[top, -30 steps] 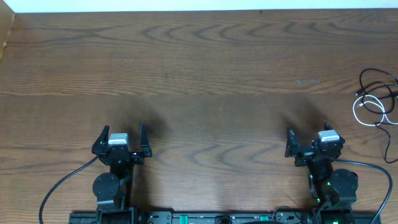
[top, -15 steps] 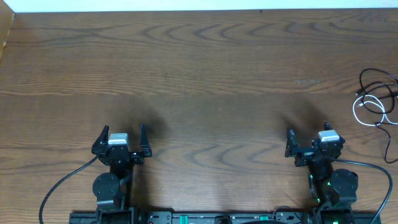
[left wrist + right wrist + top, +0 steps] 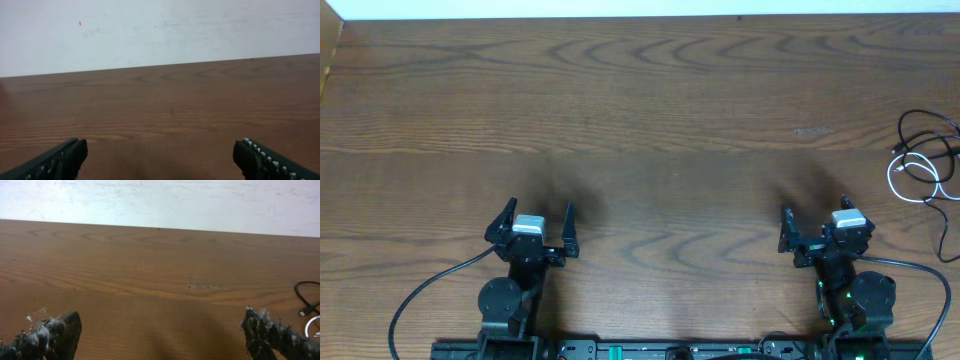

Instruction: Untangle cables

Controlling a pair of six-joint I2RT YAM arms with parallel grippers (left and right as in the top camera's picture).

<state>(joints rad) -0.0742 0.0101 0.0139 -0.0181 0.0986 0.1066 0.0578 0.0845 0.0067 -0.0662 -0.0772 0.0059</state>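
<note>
The cables [image 3: 925, 160] lie as loose black and white loops at the table's far right edge, partly cut off by the frame. A black loop and a bit of white cord show at the right edge of the right wrist view [image 3: 309, 306]. My left gripper [image 3: 535, 223] is open and empty near the front left, far from the cables. My right gripper [image 3: 814, 225] is open and empty near the front right, to the left of and nearer than the cables. Both show wide-open fingers in their wrist views, left [image 3: 160, 155] and right [image 3: 161, 330].
The wooden table [image 3: 640, 120] ends at a white wall at the back. Thick black arm wires [image 3: 420, 300] curve from both grippers out to the sides and down to the front edge. A faint pale smudge [image 3: 813, 131] marks the wood.
My left gripper has moved a little to the right. The right arm and the cables have not moved.
</note>
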